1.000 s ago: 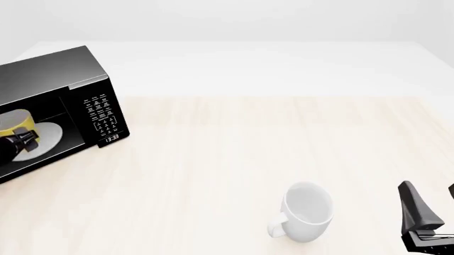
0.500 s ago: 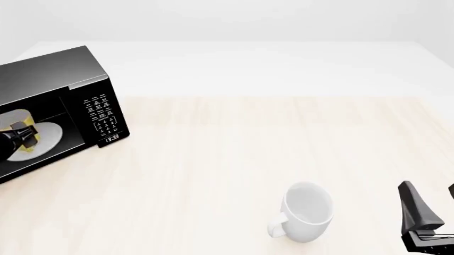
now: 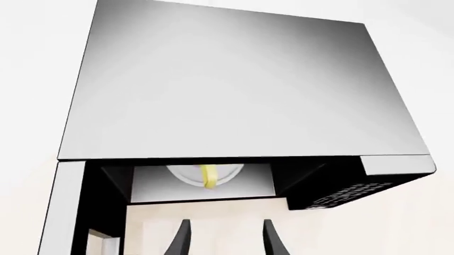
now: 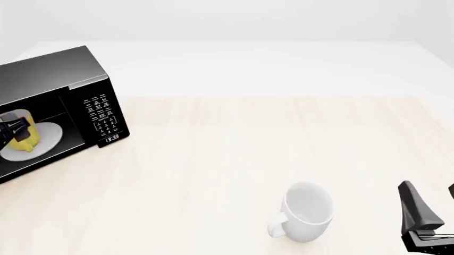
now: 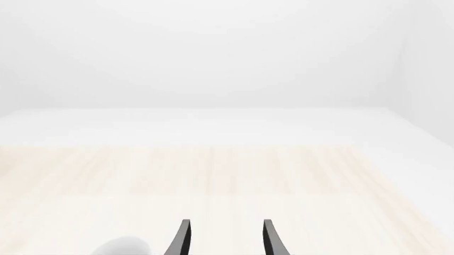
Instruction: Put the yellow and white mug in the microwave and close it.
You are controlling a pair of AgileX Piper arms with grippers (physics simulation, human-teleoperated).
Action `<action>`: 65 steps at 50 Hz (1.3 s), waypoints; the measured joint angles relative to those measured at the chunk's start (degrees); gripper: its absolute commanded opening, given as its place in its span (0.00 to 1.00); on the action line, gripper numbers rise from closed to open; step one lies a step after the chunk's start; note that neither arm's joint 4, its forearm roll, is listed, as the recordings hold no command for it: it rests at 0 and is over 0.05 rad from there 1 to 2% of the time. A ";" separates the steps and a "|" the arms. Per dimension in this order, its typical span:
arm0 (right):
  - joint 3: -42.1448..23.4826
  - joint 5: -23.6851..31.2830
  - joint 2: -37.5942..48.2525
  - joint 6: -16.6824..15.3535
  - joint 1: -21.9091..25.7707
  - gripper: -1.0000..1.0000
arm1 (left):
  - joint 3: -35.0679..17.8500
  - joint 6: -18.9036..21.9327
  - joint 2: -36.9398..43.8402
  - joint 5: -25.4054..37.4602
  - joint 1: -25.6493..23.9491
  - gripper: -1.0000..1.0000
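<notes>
Microwave (image 4: 64, 101) sits at the left edge of the front frame, door open, cavity facing me. Inside it the yellow and white mug (image 4: 23, 139) stands upright on the white turntable plate (image 4: 44, 139). In the left wrist view the same cavity shows low in the frame under the grey top panel, with the mug's yellow handle (image 3: 209, 177) against the plate.

My left pincer (image 4: 10, 127) is at the cavity mouth, far left of the front frame, dark against the mug's upper left. Its fingers (image 3: 182, 241) stand apart with bare counter between them in the wrist view, holding nothing. I cannot tell from the front view whether it touches the mug.

Right pincer (image 5: 223, 239) sits at the lower right corner of the front frame, fingers spread, empty. The white mug (image 4: 307, 211) stands upright just left of it, lower centre-right, handle toward the lower left.

The counter (image 4: 248, 143) between microwave and white mug is open pale wood; its far edge runs across the upper part of the frame.

Against half a second ago: left pincer has drawn up and further left, uncovering more of the mug. Mug, plate, white mug and right pincer are unchanged.
</notes>
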 measured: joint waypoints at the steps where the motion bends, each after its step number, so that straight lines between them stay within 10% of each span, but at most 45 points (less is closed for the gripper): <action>1: 0.00 0.00 0.00 0.00 0.00 1.00 | 0.06 0.04 -0.40 0.21 -0.02 1.00; 39: 0.00 0.00 0.01 0.00 0.00 1.00 | -0.94 1.93 -17.52 13.29 -0.65 1.00; 65: 0.00 -0.01 0.01 0.00 0.00 1.00 | -10.63 2.25 -26.81 26.26 -1.16 1.00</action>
